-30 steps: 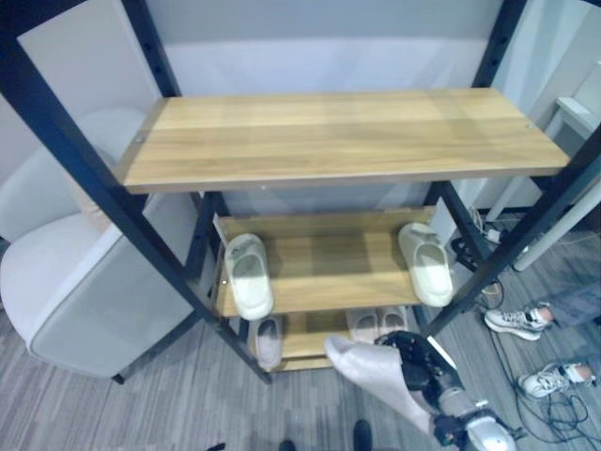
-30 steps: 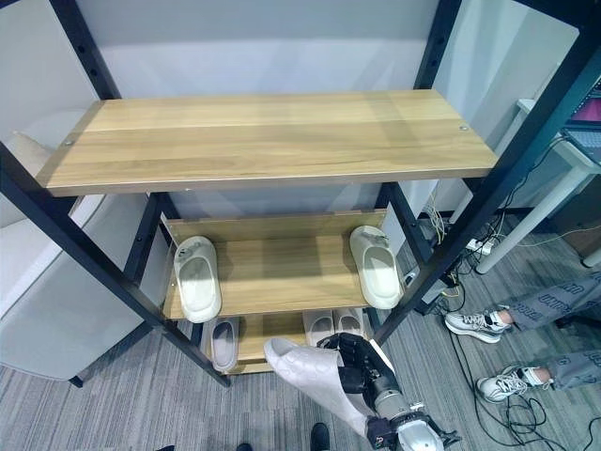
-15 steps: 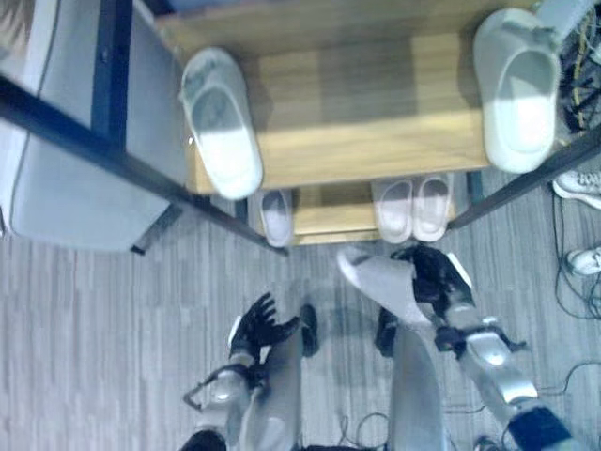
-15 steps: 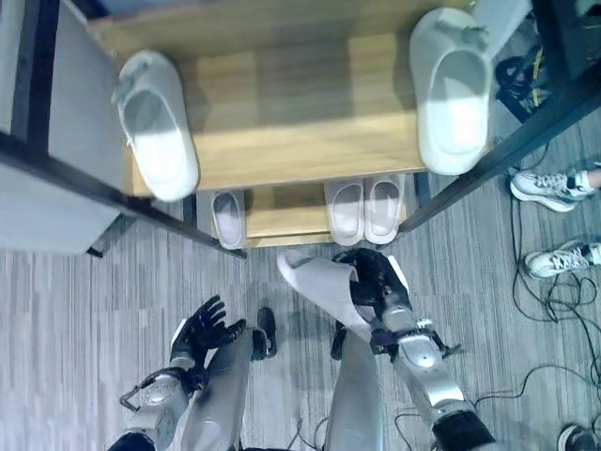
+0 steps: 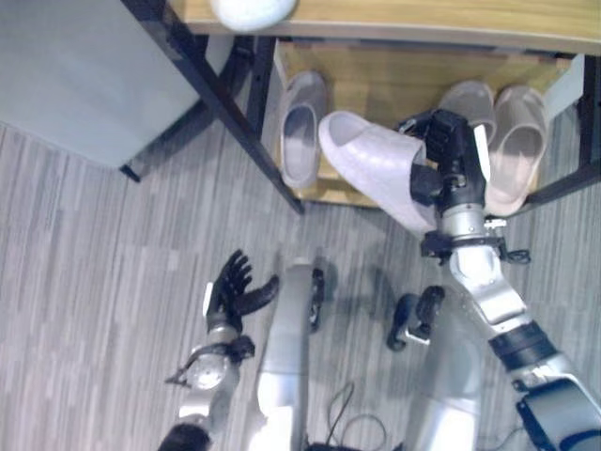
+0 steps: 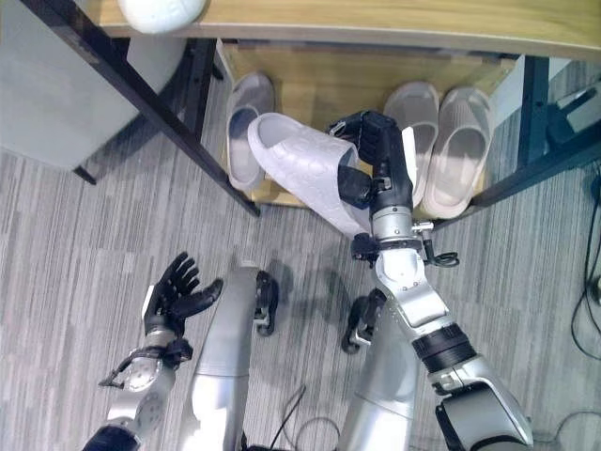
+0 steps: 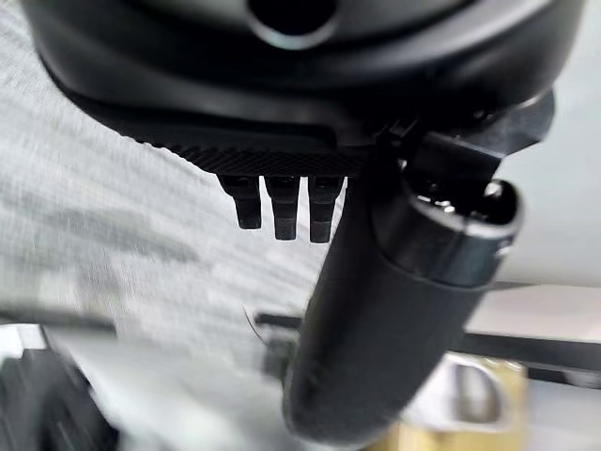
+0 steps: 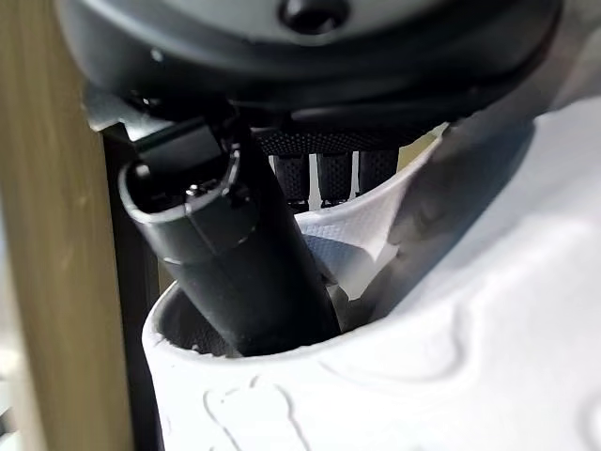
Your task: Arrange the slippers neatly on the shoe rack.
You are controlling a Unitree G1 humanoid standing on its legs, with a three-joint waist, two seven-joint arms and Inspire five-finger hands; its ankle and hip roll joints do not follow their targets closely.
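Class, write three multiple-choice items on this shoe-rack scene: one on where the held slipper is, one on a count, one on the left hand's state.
1. Where is the held slipper?
A. flat on the floor
B. in the right hand, before the bottom shelf
C. on the grey chair

2. How many slippers lie on the bottom shelf?
A. one
B. five
C. three

3. How is the left hand?
A. open, holding nothing
B. shut on a slipper
C. gripping the rack's post

Answers: 1 B, its thumb is hooked inside the slipper's opening, in front of the shelf. 2 C, a single slipper on the left and a pair on the right. 3 A, its fingers are spread above the floor.
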